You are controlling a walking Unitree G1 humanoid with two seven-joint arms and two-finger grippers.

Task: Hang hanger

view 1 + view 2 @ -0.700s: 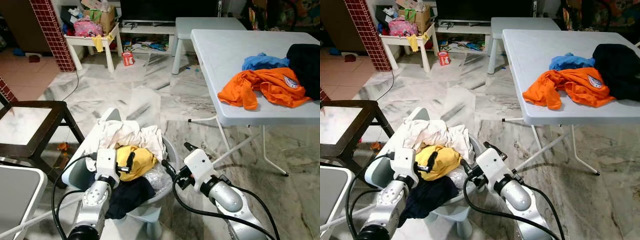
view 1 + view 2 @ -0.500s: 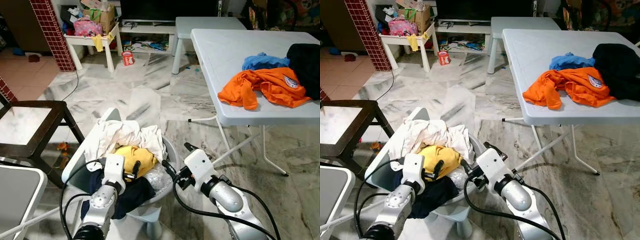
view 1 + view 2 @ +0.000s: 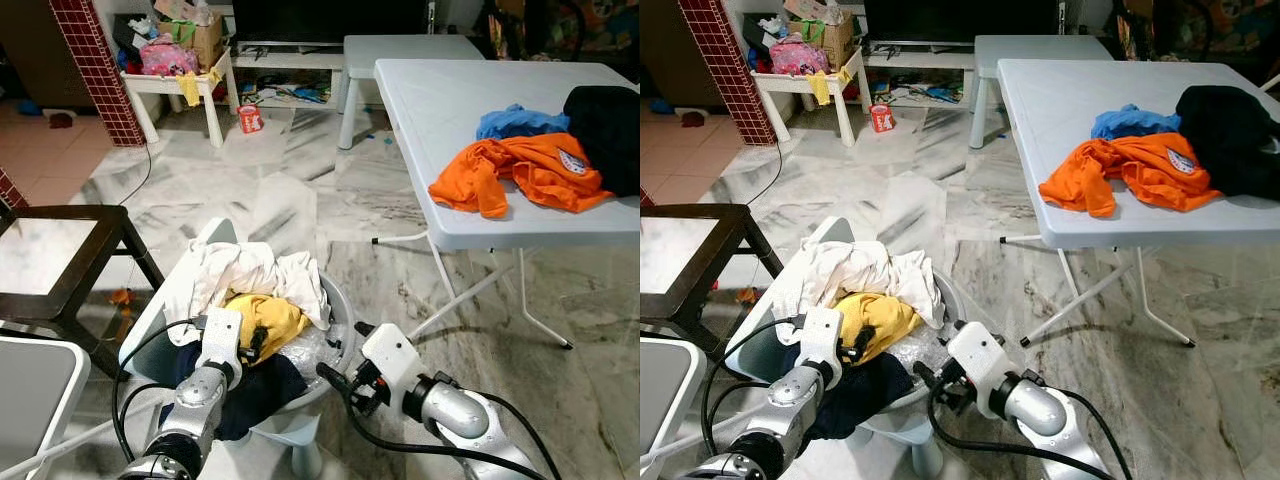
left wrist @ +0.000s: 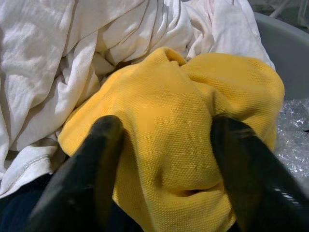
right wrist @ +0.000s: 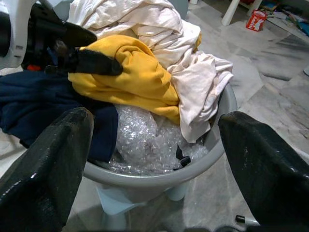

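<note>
Left gripper (image 4: 161, 159): fingers spread, pressed into the yellow garment (image 4: 193, 125) between them
Right gripper (image 5: 154, 145): fingers wide apart, holding nothing, just beside the grey basket (image 5: 227, 108)
Hanger: cannot be made out
Around: white cloth (image 3: 250, 270) beyond the left fingers, navy cloth (image 3: 255, 395) beneath them
Further off: white table (image 3: 440, 110) bearing an orange shirt (image 3: 520, 175)

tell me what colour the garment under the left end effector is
Yellow; the left wrist view shows it best.

orange shirt (image 3: 520, 175) on white table (image 3: 440, 110) | red can (image 3: 245, 119) on floor
</note>
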